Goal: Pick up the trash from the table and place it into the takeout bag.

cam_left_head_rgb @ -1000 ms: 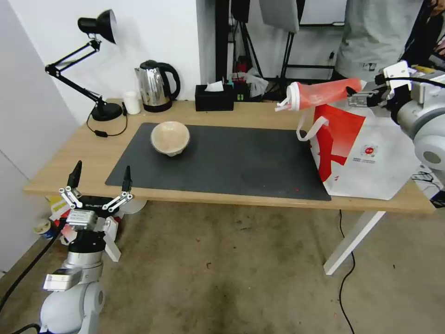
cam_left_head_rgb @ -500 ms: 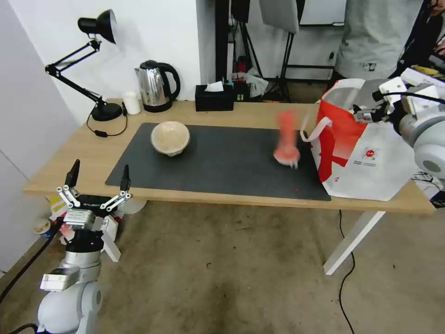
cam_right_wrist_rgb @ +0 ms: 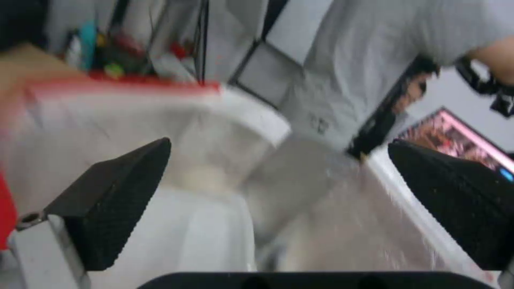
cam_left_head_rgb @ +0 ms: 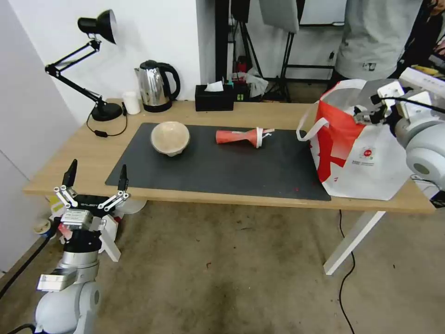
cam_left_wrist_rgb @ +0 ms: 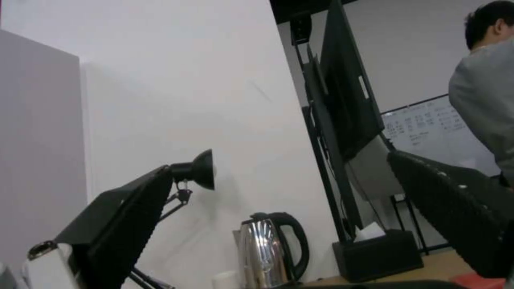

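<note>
The tall red cup (cam_left_head_rgb: 237,137) lies on its side on the dark mat (cam_left_head_rgb: 222,167) of the table (cam_left_head_rgb: 259,112), with its white lid end toward the takeout bag (cam_left_head_rgb: 371,162). To the cup's left, the beige bowl (cam_left_head_rgb: 170,138) stands on the mat. My right gripper (cam_left_head_rgb: 364,114) hovers open at the bag's mouth, holding nothing. In the right wrist view the right gripper (cam_right_wrist_rgb: 278,176) spreads wide over the bag's silvery lining (cam_right_wrist_rgb: 332,224). My left gripper (cam_left_head_rgb: 97,170) is open and low, in front of the table's left front edge. The left gripper (cam_left_wrist_rgb: 289,200) is empty in its own wrist view.
At the table's back stand a black desk lamp (cam_left_head_rgb: 92,28), a small white cup (cam_left_head_rgb: 132,102), a steel kettle (cam_left_head_rgb: 155,86) and a black tissue box (cam_left_head_rgb: 213,97). A person in a grey shirt (cam_left_head_rgb: 375,37) stands behind the bag. Bare floor lies in front.
The red cup left my right gripper, dropped onto the mat beside the bag and came to rest on its side. My right gripper stayed open near the bag's mouth. The left arm barely moved.
</note>
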Motion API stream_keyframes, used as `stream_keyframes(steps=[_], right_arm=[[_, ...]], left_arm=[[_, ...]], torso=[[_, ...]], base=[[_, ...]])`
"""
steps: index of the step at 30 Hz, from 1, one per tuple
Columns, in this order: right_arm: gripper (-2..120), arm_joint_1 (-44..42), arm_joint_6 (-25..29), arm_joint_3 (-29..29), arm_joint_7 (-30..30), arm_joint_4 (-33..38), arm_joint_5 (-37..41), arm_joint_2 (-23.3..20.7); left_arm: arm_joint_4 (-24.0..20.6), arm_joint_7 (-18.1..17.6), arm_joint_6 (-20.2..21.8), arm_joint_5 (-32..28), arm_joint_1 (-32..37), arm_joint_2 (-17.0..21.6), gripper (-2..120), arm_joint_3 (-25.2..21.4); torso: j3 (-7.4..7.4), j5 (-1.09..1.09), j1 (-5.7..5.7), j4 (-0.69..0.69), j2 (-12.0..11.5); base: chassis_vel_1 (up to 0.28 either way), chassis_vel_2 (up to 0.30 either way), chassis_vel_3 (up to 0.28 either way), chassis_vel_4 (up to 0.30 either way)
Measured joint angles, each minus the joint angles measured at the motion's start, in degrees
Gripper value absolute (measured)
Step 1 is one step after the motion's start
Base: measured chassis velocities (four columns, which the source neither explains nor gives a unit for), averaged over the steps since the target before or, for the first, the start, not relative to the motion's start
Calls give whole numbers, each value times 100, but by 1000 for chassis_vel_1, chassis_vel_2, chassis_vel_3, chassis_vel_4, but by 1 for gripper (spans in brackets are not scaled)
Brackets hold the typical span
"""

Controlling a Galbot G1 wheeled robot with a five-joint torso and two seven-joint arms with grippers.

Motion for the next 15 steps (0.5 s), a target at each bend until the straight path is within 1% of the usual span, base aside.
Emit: stream_keyframes(steps=[1, 5, 6, 10, 15], right_arm=[[100, 0, 0, 0, 0, 0, 0, 0], [100, 216, 159, 61, -52, 480, 284, 1], [100, 216, 159, 61, -52, 480, 284, 1], [100, 381, 255, 167, -234, 869, 564, -29], [100, 494, 423, 242, -501, 1011, 883, -124]], left_arm=[[0, 0, 0, 0, 0, 0, 100, 0], [0, 4, 5, 6, -17, -16, 100, 35], [0, 4, 5, 6, -17, -16, 100, 35], [-9, 21, 10, 19, 3, -38, 100, 66], [-29, 48, 10, 27, 26, -40, 100, 69]], torso=[[0, 0, 0, 0, 0], [0, -2, 0, 0, 0], [0, -2, 0, 0, 0], [-1, -1, 0, 0, 0], [-1, 0, 0, 0, 0]], base=[[0, 0, 0, 0], [0, 0, 0, 0], [0, 0, 0, 0], [0, 0, 0, 0], [0, 0, 0, 0]])
